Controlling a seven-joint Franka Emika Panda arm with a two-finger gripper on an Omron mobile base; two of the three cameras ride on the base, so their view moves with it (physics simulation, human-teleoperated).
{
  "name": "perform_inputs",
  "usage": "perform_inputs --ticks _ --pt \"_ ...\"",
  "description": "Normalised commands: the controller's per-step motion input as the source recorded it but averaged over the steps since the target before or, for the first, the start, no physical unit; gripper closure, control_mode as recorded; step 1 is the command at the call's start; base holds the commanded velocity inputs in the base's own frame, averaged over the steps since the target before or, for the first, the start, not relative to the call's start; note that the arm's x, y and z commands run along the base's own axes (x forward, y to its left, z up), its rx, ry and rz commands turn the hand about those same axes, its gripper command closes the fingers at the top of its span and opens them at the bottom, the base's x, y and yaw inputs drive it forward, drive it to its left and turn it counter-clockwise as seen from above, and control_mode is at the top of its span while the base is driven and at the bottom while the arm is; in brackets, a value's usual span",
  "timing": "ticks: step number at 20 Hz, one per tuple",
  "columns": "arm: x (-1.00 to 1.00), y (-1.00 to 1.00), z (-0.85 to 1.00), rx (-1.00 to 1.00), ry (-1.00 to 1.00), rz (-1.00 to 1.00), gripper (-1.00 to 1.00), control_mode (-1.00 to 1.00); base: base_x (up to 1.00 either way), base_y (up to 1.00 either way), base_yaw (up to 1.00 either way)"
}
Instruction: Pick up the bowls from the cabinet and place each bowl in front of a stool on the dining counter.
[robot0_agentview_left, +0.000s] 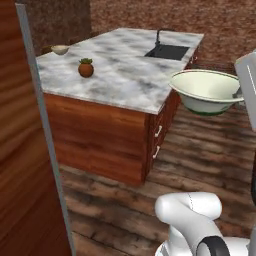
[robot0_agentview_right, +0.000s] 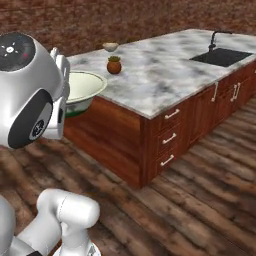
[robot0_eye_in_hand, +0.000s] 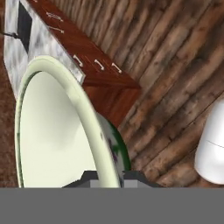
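Note:
The whitish pale-green bowl (robot0_agentview_left: 205, 90) with a dark green foot hangs in the air beside the corner of the dining counter (robot0_agentview_left: 120, 80), above the wooden floor. In the hand view my gripper (robot0_eye_in_hand: 109, 178) is shut on the rim of this bowl (robot0_eye_in_hand: 57, 127), one finger on each side of the wall. From the right base, the same bowl (robot0_agentview_right: 84, 89) shows just past my arm. The tan bowl (robot0_agentview_left: 60, 49) rests on the far corner of the counter (robot0_agentview_right: 165, 75). The cabinet door (robot0_agentview_left: 20, 150) with its grey bar handle stands at the left.
A small brown pot with a green plant (robot0_agentview_left: 86, 68) stands on the counter near the tan bowl (robot0_agentview_right: 110, 47). A black sink (robot0_agentview_left: 167, 51) with a faucet is set in the far end. Drawers (robot0_agentview_right: 167, 137) line the counter's side. Brick wall behind.

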Motion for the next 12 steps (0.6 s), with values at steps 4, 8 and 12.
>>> perform_inputs --ticks 4,8,12 --pt "0.00 0.00 0.00 0.00 0.00 0.00 1.00 1.00 1.00 -0.14 0.68" --pt "0.00 0.00 0.00 0.00 0.00 0.00 1.00 1.00 1.00 -0.25 0.62" --pt "0.00 0.00 0.00 0.00 0.00 0.00 1.00 1.00 1.00 -0.04 0.62"
